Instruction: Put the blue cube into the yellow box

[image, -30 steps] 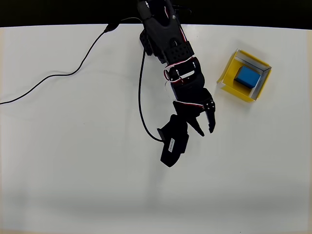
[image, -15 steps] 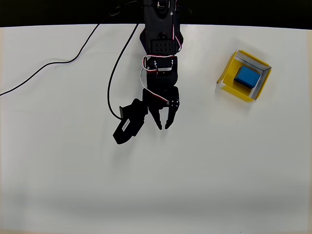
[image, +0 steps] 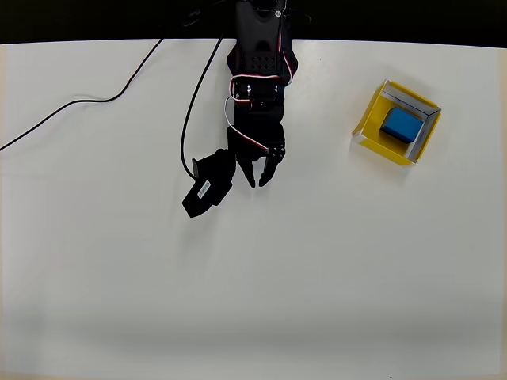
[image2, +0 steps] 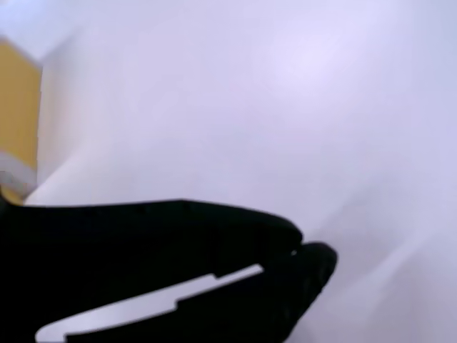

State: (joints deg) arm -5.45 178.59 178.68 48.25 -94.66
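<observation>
The blue cube (image: 400, 124) lies inside the yellow box (image: 370, 123) at the right of the overhead view, close to the table's far edge. My black gripper (image: 257, 182) hangs over bare white table well to the left of the box, pointing toward the near edge. Its fingers are shut with nothing between them. In the wrist view the dark fingertips (image2: 314, 261) meet at the gripper (image2: 296, 249), and a blurred yellow patch of the box (image2: 16, 114) shows at the left edge.
A black cable (image: 79, 107) runs from the arm's base across the table's left part, and another loop (image: 188, 119) hangs beside the arm. The table's dark far edge (image: 396, 20) runs along the top. White tabletop (image: 317, 285) spreads below the gripper.
The arm swung left, away from the box, and drew back toward its base. The fingers went from open to shut. The cube stayed in the box.
</observation>
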